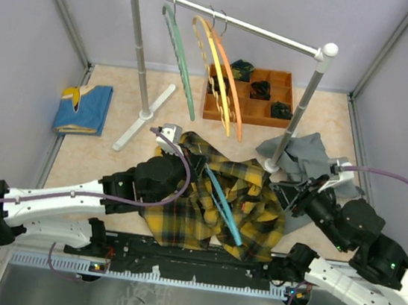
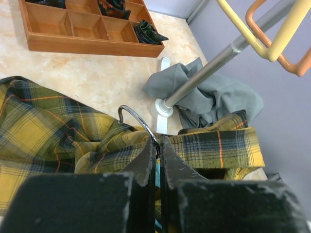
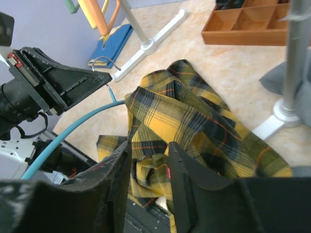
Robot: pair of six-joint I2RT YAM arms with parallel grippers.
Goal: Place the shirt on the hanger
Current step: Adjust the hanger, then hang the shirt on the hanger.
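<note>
The yellow and black plaid shirt (image 1: 181, 210) lies bunched on the table's near middle. The teal hanger (image 1: 224, 208) is held slantwise over it, partly under the fabric. My left gripper (image 1: 197, 159) is shut on the hanger's neck; in the left wrist view (image 2: 158, 145) the metal hook (image 2: 135, 118) sticks out past the fingertips, over the shirt (image 2: 43, 131). My right gripper (image 1: 290, 198) is at the shirt's right edge. In the right wrist view (image 3: 149, 160) its jaws are partly open at a bunched fold of shirt (image 3: 194, 116). The hanger's teal arm (image 3: 63, 138) also shows there.
A clothes rack (image 1: 229, 17) stands behind, with a green hanger (image 1: 179, 55) and orange and yellow hangers (image 1: 224, 84). A grey garment lies over the foot of its right post. A wooden tray (image 1: 267, 104) sits at the back, a folded blue cloth (image 1: 83, 109) at the left.
</note>
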